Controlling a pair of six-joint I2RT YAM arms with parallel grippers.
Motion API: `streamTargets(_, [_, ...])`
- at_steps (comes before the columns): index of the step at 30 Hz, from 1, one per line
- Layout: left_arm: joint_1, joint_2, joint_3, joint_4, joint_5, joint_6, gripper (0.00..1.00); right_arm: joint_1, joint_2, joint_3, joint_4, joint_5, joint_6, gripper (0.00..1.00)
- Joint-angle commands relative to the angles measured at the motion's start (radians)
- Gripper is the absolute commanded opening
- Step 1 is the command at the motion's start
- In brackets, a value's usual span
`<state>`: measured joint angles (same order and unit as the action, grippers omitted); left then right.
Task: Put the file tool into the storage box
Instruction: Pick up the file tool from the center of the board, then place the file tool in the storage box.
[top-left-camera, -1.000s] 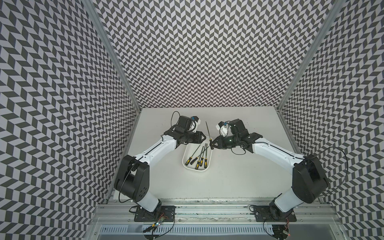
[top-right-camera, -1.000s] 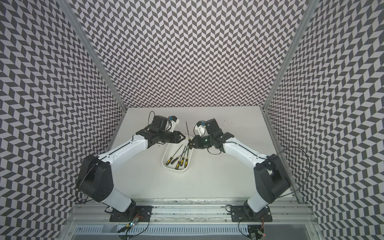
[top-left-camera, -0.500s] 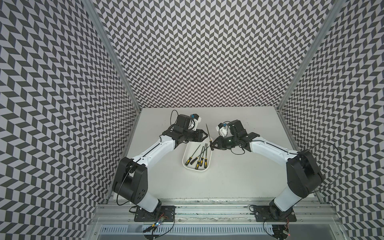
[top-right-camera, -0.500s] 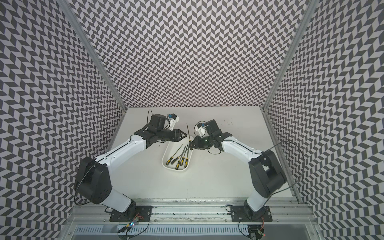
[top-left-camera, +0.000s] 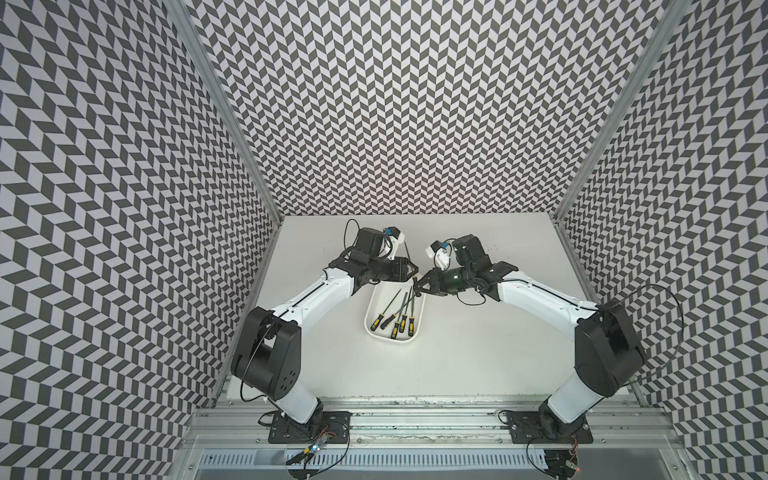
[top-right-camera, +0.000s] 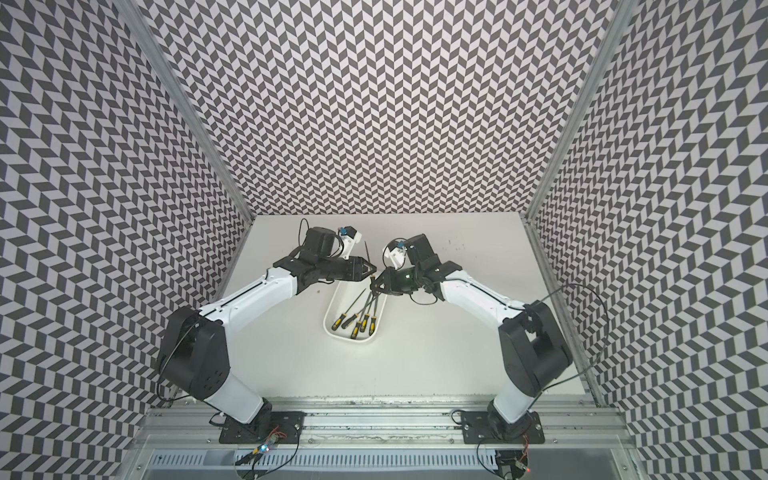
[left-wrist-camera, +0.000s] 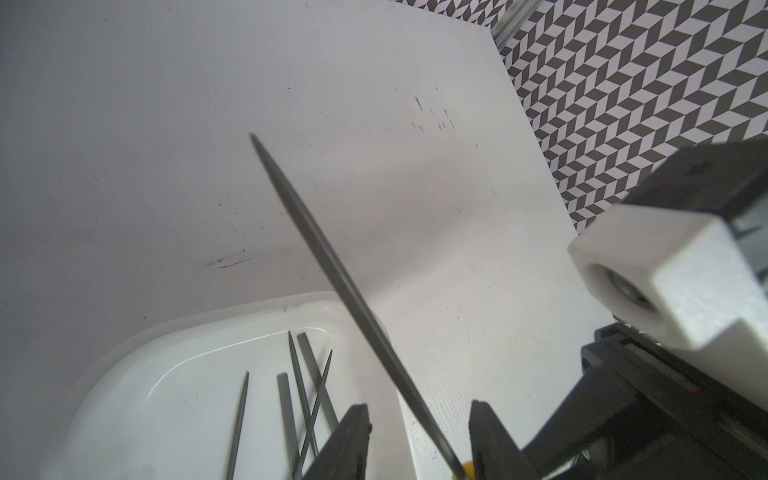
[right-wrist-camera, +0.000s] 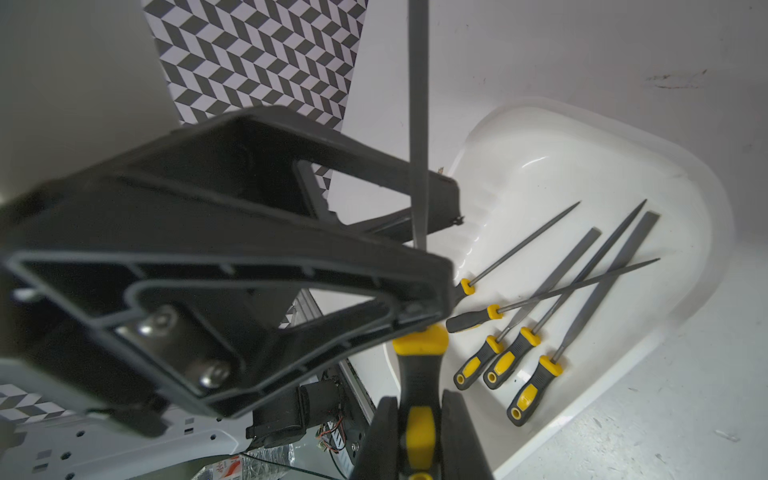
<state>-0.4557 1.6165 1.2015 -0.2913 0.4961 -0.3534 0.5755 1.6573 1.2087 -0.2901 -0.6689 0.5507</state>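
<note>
- File tool was clamped by its yellow-and-black handle in the closed right gripper, above the far end of the storage box.
- Left gripper stood part-open, jaws either side of the shaft w/o touching it, holding nothing.
- Shaft pointed away from the box twd the back wall, tilted up. Box's length ran front-to-back, so the next move prob. needed the tip swung down & in line w/ it.
- Right arm was the nearer.
- Five other files lay in the box.
- No brand or lettering legible.
</note>
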Motion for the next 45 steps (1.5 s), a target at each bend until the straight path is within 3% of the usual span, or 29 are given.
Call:
streamTargets(1, [-0.005,0.010,0.039,0.032,0.012,0.003,0.40,0.012,-0.020,0.025,0.046,-0.015,0.009,0.00])
streamTargets(5, [-0.005,0.013,0.055,0.012,-0.006,0.016,0.07,0.012,-0.030,0.021,0.042,-0.003,0.011,0.00])
streamTargets(7, [-0.005,0.008,0.060,-0.007,-0.027,0.030,0.00,0.013,-0.034,0.016,0.043,-0.002,0.013,0.00])
streamTargets(10, [-0.005,-0.007,0.056,-0.035,-0.064,0.054,0.00,0.013,-0.034,0.015,0.040,0.001,0.016,0.02])
streamTargets(13, [-0.005,-0.014,0.051,-0.098,-0.123,0.084,0.00,0.013,-0.031,0.026,-0.004,0.042,0.013,0.37])
streamTargets(14, [-0.005,-0.020,0.041,-0.117,-0.146,0.100,0.00,0.012,-0.033,0.026,-0.013,0.060,0.010,0.44])
streamTargets(16, [-0.003,-0.030,0.010,-0.146,-0.192,0.124,0.00,0.009,-0.045,0.014,-0.017,0.092,0.001,0.50])
streamTargets(26, [-0.025,-0.030,-0.150,-0.188,-0.329,0.165,0.00,-0.032,-0.054,-0.047,-0.010,0.091,0.006,0.50])
streamTargets(39, [-0.057,0.063,-0.169,-0.223,-0.445,0.161,0.00,-0.077,-0.050,-0.071,-0.026,0.065,0.017,0.49])
streamTargets(42, [-0.058,0.079,-0.176,-0.228,-0.464,0.156,0.06,-0.091,-0.055,-0.079,-0.025,0.065,0.019,0.49])
streamTargets(45, [-0.057,0.097,-0.161,-0.246,-0.496,0.144,0.20,-0.096,-0.059,-0.083,-0.020,0.054,0.024,0.49])
